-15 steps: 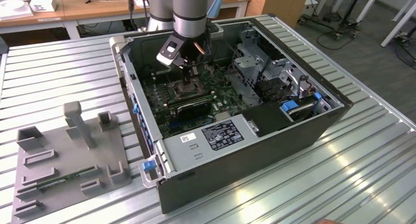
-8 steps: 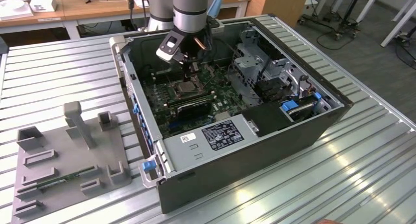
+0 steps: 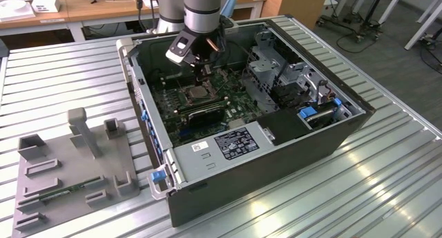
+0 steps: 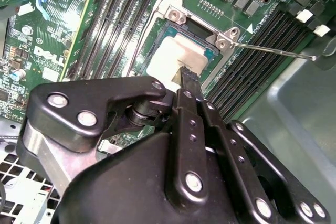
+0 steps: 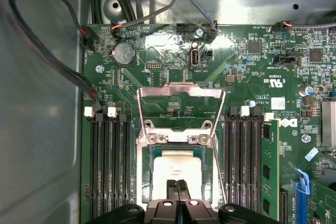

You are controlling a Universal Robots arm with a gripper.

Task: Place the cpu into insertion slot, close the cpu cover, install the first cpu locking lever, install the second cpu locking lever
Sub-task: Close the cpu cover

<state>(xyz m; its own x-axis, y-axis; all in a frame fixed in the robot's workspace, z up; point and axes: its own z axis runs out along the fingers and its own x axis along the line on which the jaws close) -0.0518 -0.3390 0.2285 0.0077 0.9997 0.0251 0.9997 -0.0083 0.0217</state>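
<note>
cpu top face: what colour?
Pale silver-beige, no pattern. The cpu shows best in the second wrist view.

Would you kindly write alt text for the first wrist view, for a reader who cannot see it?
The shut claw rests its tips on the pale cpu lying in the insertion slot. Beyond it, the cpu cover stands open over the green motherboard, with memory slots on either side.
</note>
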